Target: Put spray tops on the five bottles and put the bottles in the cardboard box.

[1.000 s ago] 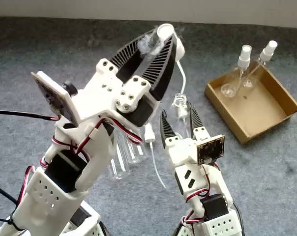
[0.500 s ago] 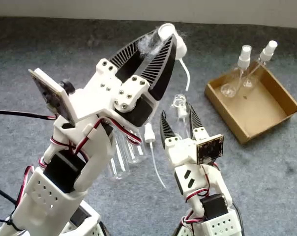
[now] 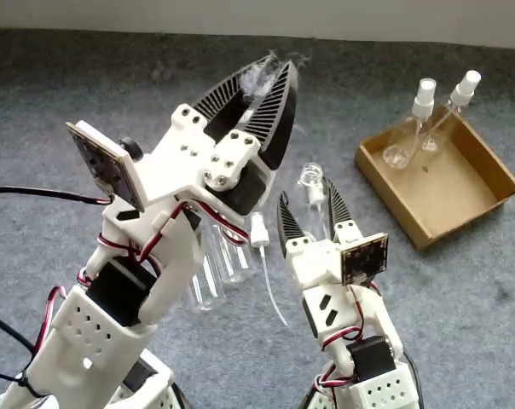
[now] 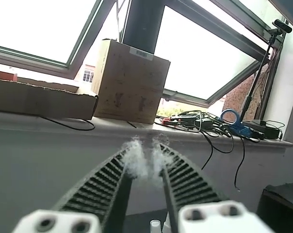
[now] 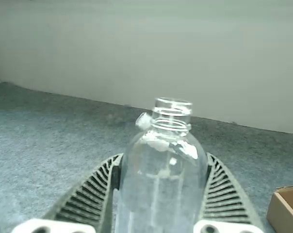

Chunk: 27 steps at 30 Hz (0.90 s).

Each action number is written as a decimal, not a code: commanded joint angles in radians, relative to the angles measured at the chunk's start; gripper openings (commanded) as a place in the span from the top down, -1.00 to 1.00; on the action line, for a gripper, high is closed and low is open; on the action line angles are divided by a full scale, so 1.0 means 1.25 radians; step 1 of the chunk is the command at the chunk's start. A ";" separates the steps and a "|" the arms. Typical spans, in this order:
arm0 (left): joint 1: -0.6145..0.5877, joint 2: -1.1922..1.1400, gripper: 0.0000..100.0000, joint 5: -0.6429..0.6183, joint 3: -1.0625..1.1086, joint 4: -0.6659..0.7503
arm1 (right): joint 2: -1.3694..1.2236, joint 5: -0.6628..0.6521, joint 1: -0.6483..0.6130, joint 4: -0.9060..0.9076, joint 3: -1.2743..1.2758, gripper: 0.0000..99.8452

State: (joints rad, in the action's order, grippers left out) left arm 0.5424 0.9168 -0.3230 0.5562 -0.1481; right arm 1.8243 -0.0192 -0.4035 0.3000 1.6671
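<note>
Two arms stand side by side over grey carpet [image 3: 87, 85]. The left arm is raised and bent at the wrist, so the left gripper [image 3: 271, 77] [image 4: 146, 154] points up and away towards a window [image 4: 40, 29]. Its fingers are drawn together to a narrow slit, and white fluff [image 3: 256, 78] [image 4: 136, 160] clings at the tips.

The right arm is low and extended forward. The right gripper [image 3: 309, 192] [image 5: 163, 162] is closed on an upright clear bottle [image 3: 311, 181] [image 5: 171, 124], one ribbed finger on each side of the body. The bottle's threaded neck is open and rises above the fingertips.

One loose spray top [image 3: 259, 230] lies on the carpet just beside the right gripper, on the side nearer the left arm. Its thin tube trails back towards the arm bases. More clear bottles [image 3: 228, 256] lie under the left arm's wrist, partly hidden by it.

The cardboard box [image 3: 392, 189] [image 5: 287, 208] sits close to the right gripper, on its outer side. Two capped bottles [image 3: 417, 115] [image 3: 452, 104] lean inside the box at its far end, their spray tops above the rim.
</note>
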 commanded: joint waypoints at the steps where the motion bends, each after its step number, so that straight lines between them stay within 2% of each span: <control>1: -0.042 0.003 0.96 -0.009 -0.003 0.010 | 0.013 -0.004 0.010 -0.023 0.020 0.72; 12: -0.257 -0.010 0.95 -0.009 0.012 -0.250 | 0.013 -0.002 0.012 -0.020 0.087 0.72; 14: -0.263 -0.037 0.95 -0.007 0.006 -0.268 | 0.013 -0.002 0.021 -0.020 0.087 0.72; 19: -0.263 -0.157 0.96 0.097 0.003 -0.271 | 0.013 -0.002 0.099 -0.020 0.088 0.72; 27: -0.265 -0.263 0.95 0.104 -0.044 -0.273 | 0.012 -0.001 0.127 -0.019 0.089 0.72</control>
State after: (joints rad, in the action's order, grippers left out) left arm 0.2171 0.6099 -0.2018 0.5746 -0.4872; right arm 1.8243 -0.0192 -0.2624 0.3000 1.6671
